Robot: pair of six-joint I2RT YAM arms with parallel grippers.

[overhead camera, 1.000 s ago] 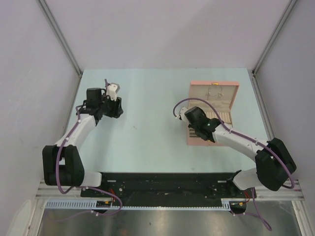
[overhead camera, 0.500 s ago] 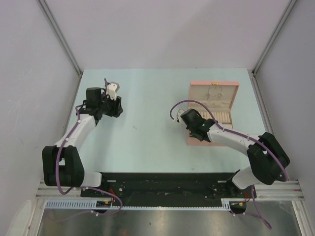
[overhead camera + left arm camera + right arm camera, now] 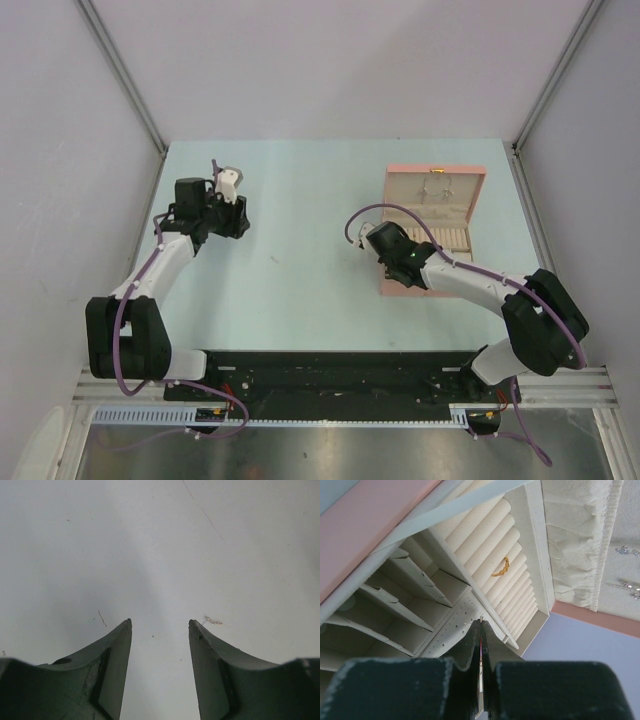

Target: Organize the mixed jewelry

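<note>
My right gripper [image 3: 481, 621] is shut on a tiny pale jewelry piece [image 3: 481, 618] that shows only at its fingertips, just above the perforated cream panel [image 3: 451, 630] of the open pink box [image 3: 436, 172]. In the top view this gripper [image 3: 402, 268] is over the box's near tray. A gold ring [image 3: 501, 568] sits in the ring rolls. My left gripper [image 3: 160, 625] is open and empty low over the table, at the far left in the top view [image 3: 240, 218]. A tiny metallic piece [image 3: 214, 621] lies just beyond its right fingertip. The cream rectangular piece is out of view.
A silvery chain hangs from two hooks on the box's cream lid lining. Empty cream compartments [image 3: 410, 605] lie left of the perforated panel. A tiny speck [image 3: 271, 260] lies on the pale table between the arms. Grey walls close in the table on three sides.
My right gripper has moved a little left and towards the near edge of the box, staying shut. The left arm has not moved.
</note>
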